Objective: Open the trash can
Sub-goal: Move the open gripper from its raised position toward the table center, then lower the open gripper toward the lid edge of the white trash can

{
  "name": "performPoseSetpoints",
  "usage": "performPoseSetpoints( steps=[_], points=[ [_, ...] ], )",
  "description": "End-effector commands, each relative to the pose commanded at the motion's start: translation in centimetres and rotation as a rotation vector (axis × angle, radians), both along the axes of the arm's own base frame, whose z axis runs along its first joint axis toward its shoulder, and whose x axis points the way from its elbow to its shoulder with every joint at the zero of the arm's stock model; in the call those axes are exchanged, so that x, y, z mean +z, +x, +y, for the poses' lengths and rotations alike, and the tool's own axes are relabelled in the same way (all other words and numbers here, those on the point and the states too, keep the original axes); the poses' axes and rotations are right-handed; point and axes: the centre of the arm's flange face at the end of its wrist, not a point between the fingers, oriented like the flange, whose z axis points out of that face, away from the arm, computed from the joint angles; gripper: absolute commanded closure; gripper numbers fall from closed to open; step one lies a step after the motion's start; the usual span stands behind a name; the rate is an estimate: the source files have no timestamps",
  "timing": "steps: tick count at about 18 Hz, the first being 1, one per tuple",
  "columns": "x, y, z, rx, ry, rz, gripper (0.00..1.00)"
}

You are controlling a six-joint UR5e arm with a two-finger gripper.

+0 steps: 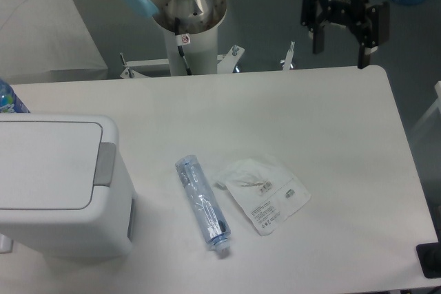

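My gripper (339,45) spread wide and holding nothing, high past the table (331,122) edge, trash can (58,184) far off, lid seemingly shut
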Motion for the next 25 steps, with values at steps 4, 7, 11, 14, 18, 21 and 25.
performPoseSetpoints(
  steps=[4, 7, 11, 14, 18, 21, 25],
  points=[
    [0.8, 1.6, 2.3, 0.118, 0.168, -0.160, 0.00],
    [1.9, 2.9, 3.8, 0.255, 0.239, -0.247, 0.00],
    [2.2, 6.1, 7.7, 0.361, 0.307, -0.354, 0.00],
    [1.0, 9.0, 11.0, 0.324, 0.289, -0.407, 0.00],
    [-0.7, 12.1, 14.5, 0.283, 0.222, -0.412, 0.00],
    [-2.4, 13.8, 16.9, 0.320, 0.184, -0.454, 0.00],
    [-3.8, 15.1, 19.3, 0.381, 0.236, -0.503, 0.00]
  ],
)
